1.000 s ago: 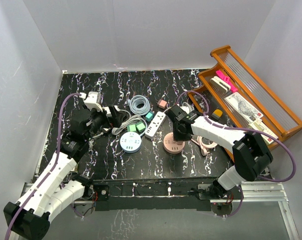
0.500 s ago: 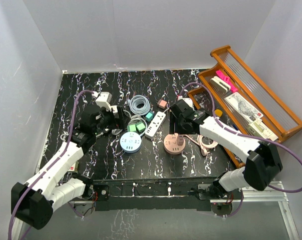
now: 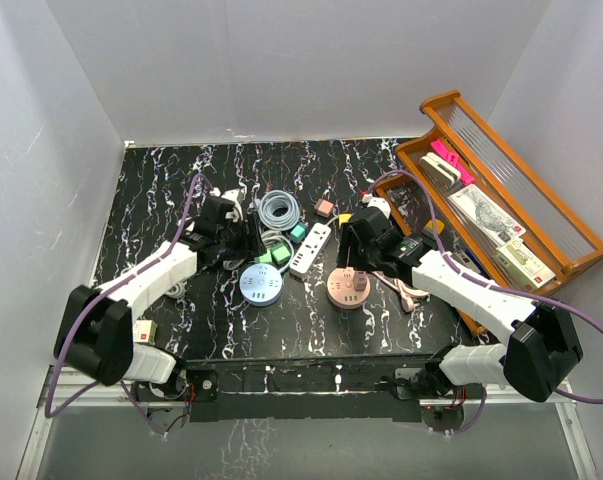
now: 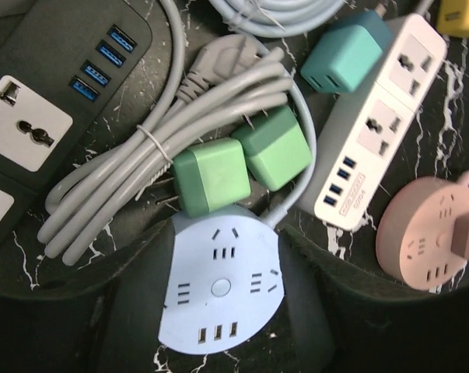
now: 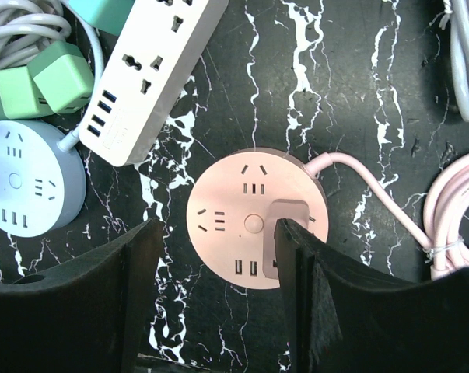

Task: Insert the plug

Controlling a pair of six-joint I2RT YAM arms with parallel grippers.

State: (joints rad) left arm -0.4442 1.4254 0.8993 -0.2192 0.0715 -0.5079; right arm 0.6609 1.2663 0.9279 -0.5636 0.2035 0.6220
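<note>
- Plug (image 5: 290, 211), pink and flat-backed, sits in the pink round socket (image 5: 234, 225) near that disc's right rim, and its pink cord runs off to the right.
- Right arm (image 3: 471, 290) stretches from the near right corner toward the middle of the surface (image 3: 161, 180), wrist bent down over the pink disc.
- Right claw (image 3: 353, 248) hangs spread above that disc. One finger (image 5: 141, 295) is off the disc's left side and the other stands just beside the plug without pinching it.
- Left arm (image 3: 151, 280) slants from the near left edge inward, its wrist over the clutter of strips and cables.
- Left claw (image 4: 226, 233) hangs open above the clutter just behind the blue round socket (image 4: 218, 287). Its fingers do not press on it.
- Round sockets: two, the blue one and the pink one, well apart.
- Long strips: two, a white one (image 5: 152, 74) and a black one (image 4: 47, 101).
- Cube adapters: two green (image 4: 211, 179) side by side and touching, one teal (image 4: 347, 50) against the white strip, one salmon (image 3: 324, 208), and one yellow (image 4: 460, 12).
- Grey cable bundles (image 4: 164, 148): more than one, a tied one lying between the black strip and the green cubes.
</note>
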